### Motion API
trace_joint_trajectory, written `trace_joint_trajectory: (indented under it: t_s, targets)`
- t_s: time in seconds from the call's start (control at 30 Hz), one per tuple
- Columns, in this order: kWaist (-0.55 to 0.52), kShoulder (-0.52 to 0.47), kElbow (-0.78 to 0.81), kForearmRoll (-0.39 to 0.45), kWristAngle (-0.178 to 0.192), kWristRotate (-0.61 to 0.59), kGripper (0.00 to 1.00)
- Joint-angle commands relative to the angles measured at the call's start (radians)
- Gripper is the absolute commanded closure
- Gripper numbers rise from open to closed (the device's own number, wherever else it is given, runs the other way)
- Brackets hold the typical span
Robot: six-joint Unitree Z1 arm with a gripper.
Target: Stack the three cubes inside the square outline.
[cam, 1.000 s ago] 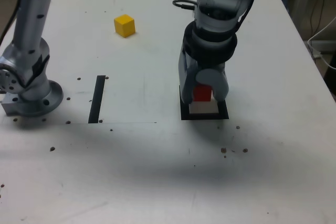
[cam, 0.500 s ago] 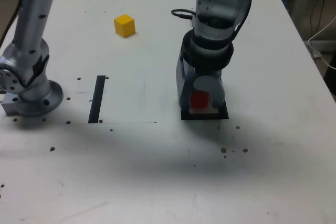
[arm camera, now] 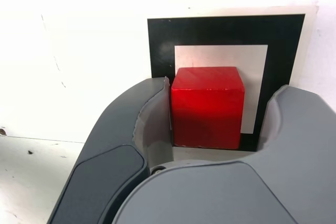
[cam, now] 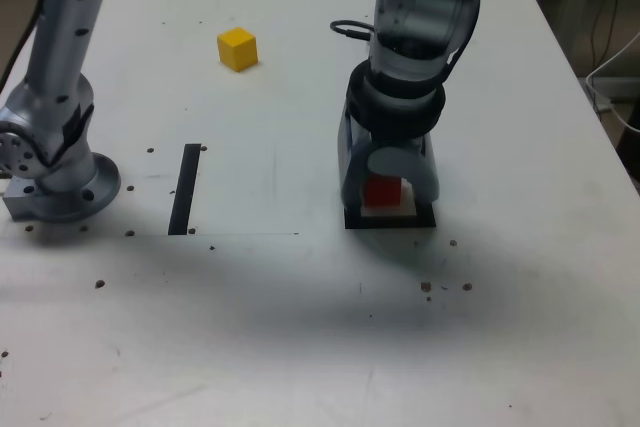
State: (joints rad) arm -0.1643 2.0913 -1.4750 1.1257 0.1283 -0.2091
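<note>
1. White surface (cam: 270,317), scattered with small dark marks and crossed by a thin line, fills most of the exterior view.
2. Toward the exterior view's left, the arm's round grey base (cam: 65,192) stands on it, with a grey link (cam: 65,47) rising out of the picture.
3. Between that base and the square outline (cam: 390,221) lies a straight black strip (cam: 185,189), well apart from both.
4. Near the far side of the surface, the yellow cube (cam: 238,49) sits alone, well apart from the tool (arm camera: 226,83).
5. In the exterior view, the red cube (cam: 382,190) appears over the white centre of the square outline, toward its left part, with white showing to its right and below. Whether it rests directly on the surface cannot be told.
6. Tool: partly open, its two fingers around the red cube. In the wrist view the darker finger (arm camera: 126,114) is right beside the cube, touching or nearly so, while a clear gap separates the cube from the paler finger (arm camera: 302,124). It has no grip on the cube.
7. A dark cable (cam: 352,27) loops out beside the forearm (cam: 425,7) above the tool.
</note>
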Motion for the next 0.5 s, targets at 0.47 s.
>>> trace_joint_trajectory:
  t_s: [0.47]
  targets:
    - [0.028, -0.138, -0.014, 0.205, 0.051, 0.01, 0.01]
